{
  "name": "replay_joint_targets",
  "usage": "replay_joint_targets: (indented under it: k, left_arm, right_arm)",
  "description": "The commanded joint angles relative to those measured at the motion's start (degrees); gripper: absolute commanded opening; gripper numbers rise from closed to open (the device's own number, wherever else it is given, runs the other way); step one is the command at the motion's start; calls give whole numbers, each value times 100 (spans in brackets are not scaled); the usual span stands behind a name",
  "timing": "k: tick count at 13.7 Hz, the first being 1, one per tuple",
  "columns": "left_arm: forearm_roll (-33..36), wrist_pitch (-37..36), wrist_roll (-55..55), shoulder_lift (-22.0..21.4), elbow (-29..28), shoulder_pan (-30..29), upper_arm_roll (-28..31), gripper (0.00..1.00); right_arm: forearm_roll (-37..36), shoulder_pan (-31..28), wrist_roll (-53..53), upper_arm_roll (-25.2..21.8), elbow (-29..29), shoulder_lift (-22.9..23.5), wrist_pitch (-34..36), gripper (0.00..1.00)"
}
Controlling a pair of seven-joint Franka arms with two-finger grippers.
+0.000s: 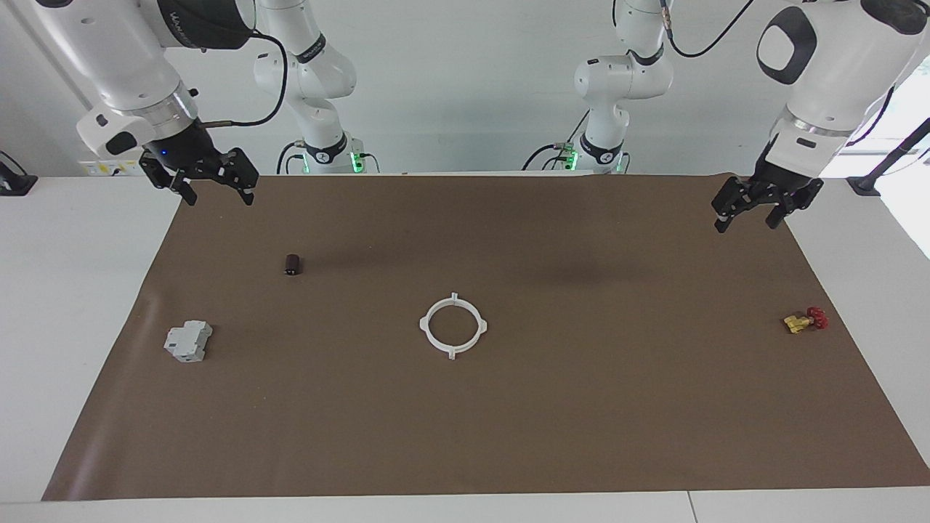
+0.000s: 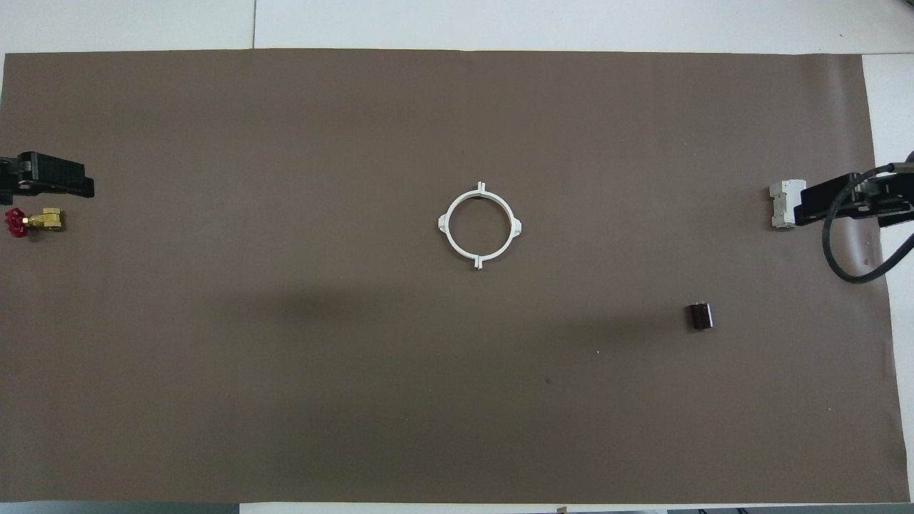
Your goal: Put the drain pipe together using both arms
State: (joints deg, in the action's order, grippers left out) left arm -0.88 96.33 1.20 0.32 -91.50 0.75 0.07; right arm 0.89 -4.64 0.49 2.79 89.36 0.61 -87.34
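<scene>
Brown matting (image 1: 581,407) covers the white table; mid-mat lies the thin white plastic ring of two joined halves (image 1: 453,326). Left gripper (image 1: 752,211) and right gripper (image 1: 218,185) hang raised over opposite mat ends, fingers spread, empty.

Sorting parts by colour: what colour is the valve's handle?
Red, on a brass-yellow valve body; visible in both views.

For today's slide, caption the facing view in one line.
White ring lies mid-mat; left gripper and right gripper hang open above the mat's ends.
</scene>
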Motion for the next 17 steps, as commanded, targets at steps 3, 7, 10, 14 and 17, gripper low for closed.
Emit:
replay_joint_targets:
  k: [3,7,10,14,17]
  left_arm:
    - [-176,-695,-208,-49,117,-49,-43,100]
    - [-123,-677,-147,-199,-140,-13,-51,100]
    - [-19,-677,-173,-190,-122,-13,-51,100]
    - [105,-660,-156,-182,-78,-5,-60,100]
    - [105,-669,-182,-190,-96,-5,-69,100]
  right_arm:
    - [52,-72,-128,19,-16,-8,15,100]
    - [52,-72,-120,19,-16,-8,6,100]
    - [52,-72,-120,19,-24,-8,6,100]
    - [52,-72,-120,19,-24,-8,15,100]
    - [52,-63,-120,19,-24,-8,6,100]
